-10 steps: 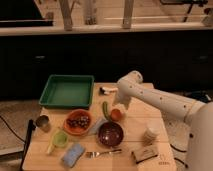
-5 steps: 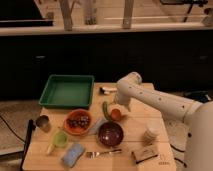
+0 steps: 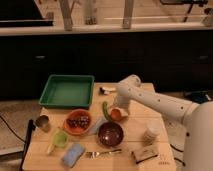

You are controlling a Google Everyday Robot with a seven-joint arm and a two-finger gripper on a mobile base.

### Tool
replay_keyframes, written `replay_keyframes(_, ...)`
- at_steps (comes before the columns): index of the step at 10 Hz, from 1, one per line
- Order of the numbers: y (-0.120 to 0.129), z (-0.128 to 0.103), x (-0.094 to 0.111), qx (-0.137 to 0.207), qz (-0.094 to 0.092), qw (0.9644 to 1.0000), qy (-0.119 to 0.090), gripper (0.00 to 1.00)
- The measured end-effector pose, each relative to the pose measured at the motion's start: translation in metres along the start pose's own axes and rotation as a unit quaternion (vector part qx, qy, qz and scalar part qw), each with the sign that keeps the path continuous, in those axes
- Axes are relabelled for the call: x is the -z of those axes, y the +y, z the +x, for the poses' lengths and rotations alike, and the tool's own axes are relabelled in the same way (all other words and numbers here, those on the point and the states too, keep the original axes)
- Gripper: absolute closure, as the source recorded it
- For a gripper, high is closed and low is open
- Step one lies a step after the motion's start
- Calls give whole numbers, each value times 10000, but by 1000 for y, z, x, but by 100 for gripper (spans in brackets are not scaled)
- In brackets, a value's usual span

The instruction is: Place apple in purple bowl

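Observation:
The apple [image 3: 116,114] is a small orange-red fruit on the wooden table [image 3: 165,115], just above and right of the purple bowl [image 3: 110,133]. The purple bowl is dark maroon, glossy inside and empty, at the table's front middle. My gripper [image 3: 118,112] hangs from the white arm [image 3: 150,100] and is down at the apple, covering part of it.
A green tray [image 3: 67,91] sits at the back left. An orange bowl [image 3: 78,121] holds dark grapes. A long green vegetable [image 3: 105,111] lies left of the apple. A metal cup [image 3: 43,122], green cup [image 3: 60,139], blue sponge [image 3: 73,154], fork [image 3: 102,153], white bottle [image 3: 150,135] and box [image 3: 145,154] stand around.
The gripper has come down a little onto the apple; the apple and bowl have not visibly moved.

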State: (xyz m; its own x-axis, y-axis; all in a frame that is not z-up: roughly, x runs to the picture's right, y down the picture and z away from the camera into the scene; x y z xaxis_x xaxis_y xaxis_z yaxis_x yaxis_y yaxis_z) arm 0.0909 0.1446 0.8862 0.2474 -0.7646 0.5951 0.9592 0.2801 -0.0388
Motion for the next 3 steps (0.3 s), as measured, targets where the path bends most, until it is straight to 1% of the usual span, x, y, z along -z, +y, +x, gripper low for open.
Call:
replay_keyframes(1,1,-3,-2,26,-12,10000,-62,27)
replay_keyframes(2,1,-5,-3,57,-33,9999,-121,38)
replay_keyframes(3,2,-7,-4,68,-57,9998,-150,44)
